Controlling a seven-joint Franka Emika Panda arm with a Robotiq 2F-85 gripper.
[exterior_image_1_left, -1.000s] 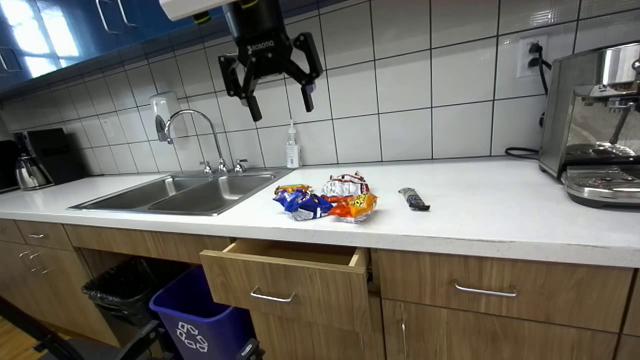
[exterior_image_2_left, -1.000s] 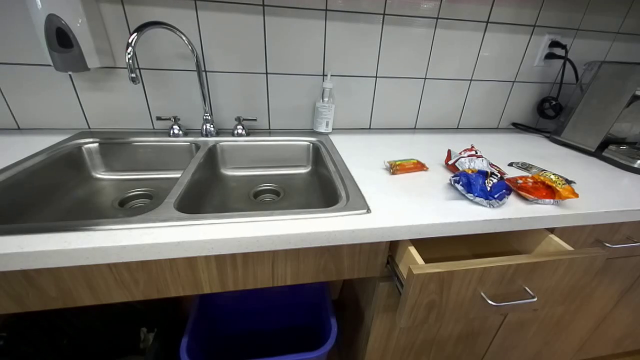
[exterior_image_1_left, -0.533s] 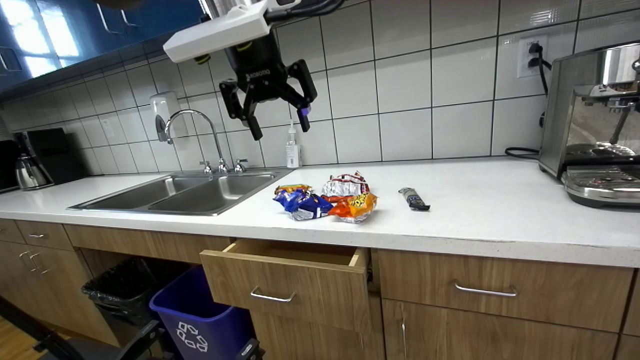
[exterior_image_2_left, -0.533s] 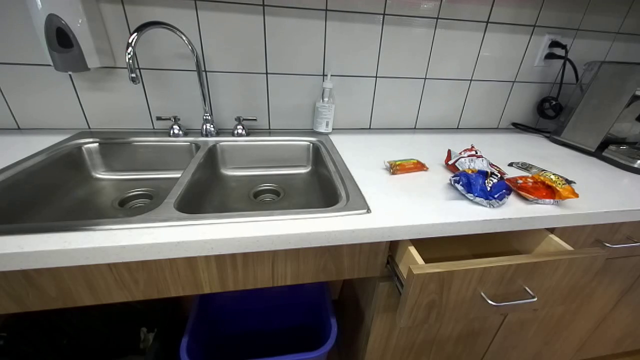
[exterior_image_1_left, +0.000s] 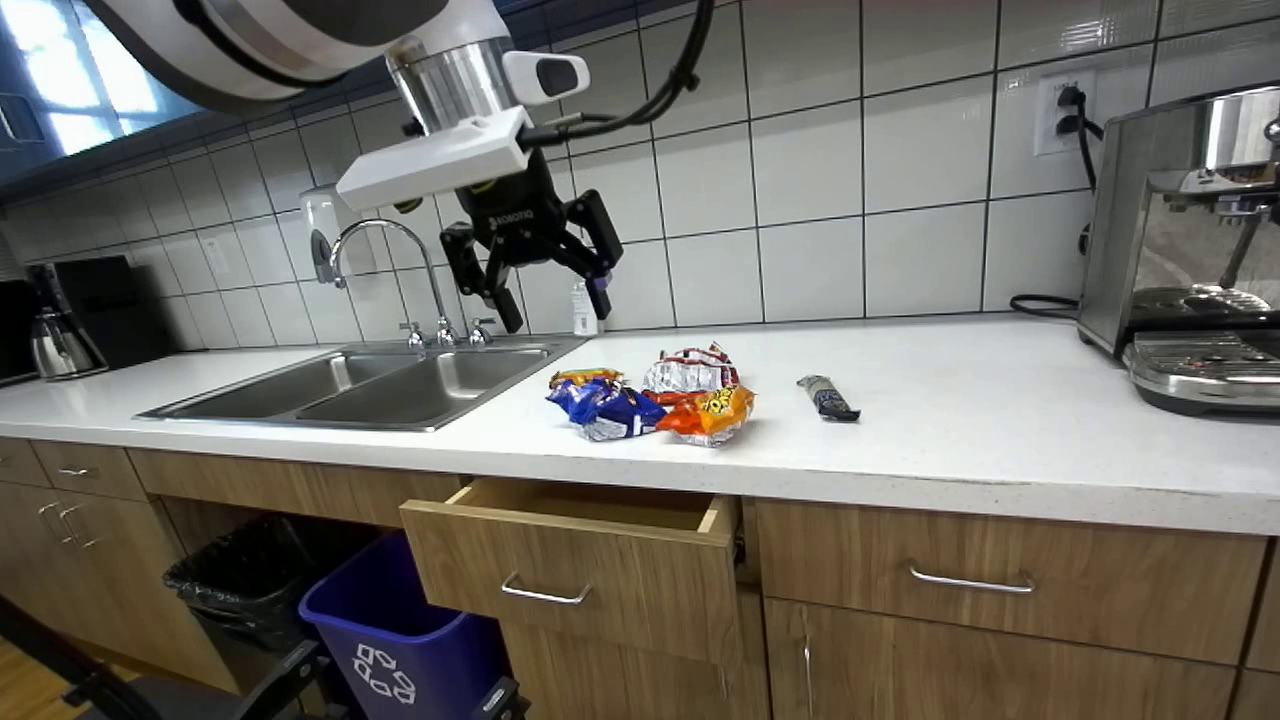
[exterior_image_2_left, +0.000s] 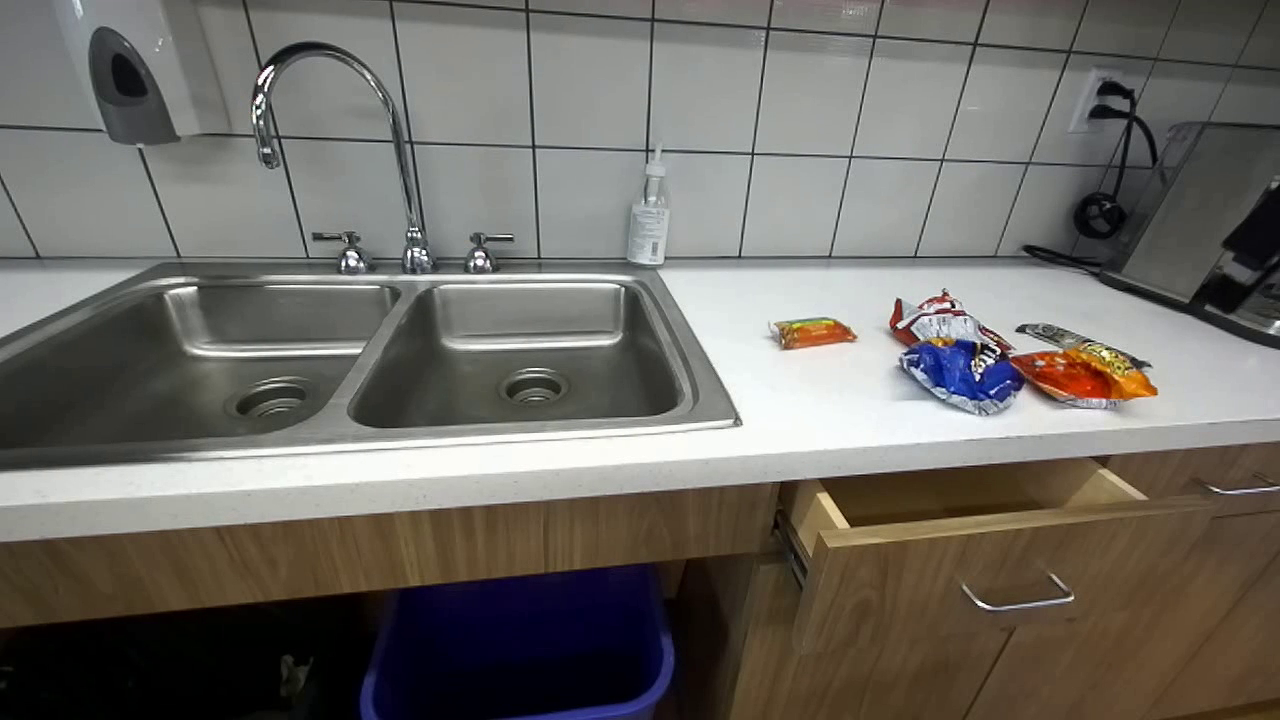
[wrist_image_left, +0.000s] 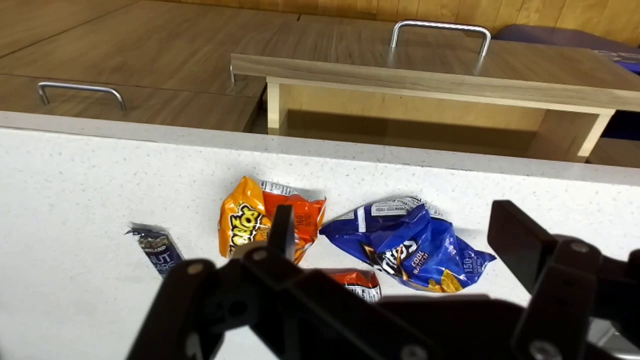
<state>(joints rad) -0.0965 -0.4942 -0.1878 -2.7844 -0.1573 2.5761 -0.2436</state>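
My gripper (exterior_image_1_left: 556, 312) hangs open above the counter, nothing between its fingers. Looking down in the wrist view, the spread fingers (wrist_image_left: 517, 237) frame a crumpled blue chip bag (wrist_image_left: 420, 245) lying below and apart from them. An orange snack bag (wrist_image_left: 245, 220) rests beside it, partly behind a finger. A red-and-white bag (exterior_image_2_left: 945, 320) sits just behind the blue one; the wrist view shows only its red end. A small orange packet (exterior_image_2_left: 813, 333) lies apart toward the sink. A dark bar wrapper (exterior_image_1_left: 828, 398) is on the opposite side.
Below the counter edge, a wooden drawer (exterior_image_1_left: 570, 570) is pulled out. A steel sink (exterior_image_2_left: 530, 315) with a tall faucet (exterior_image_2_left: 415, 258) and a pump bottle (exterior_image_2_left: 648, 230) adjoins the snacks. A coffee machine (exterior_image_1_left: 1180, 260) stands at the far end. Under the counter is a blue bin (exterior_image_1_left: 400, 665).
The gripper has come down toward the counter, staying open, and more of the arm shows. A dark part of it now enters at the right edge of an exterior view. The snacks have not moved.
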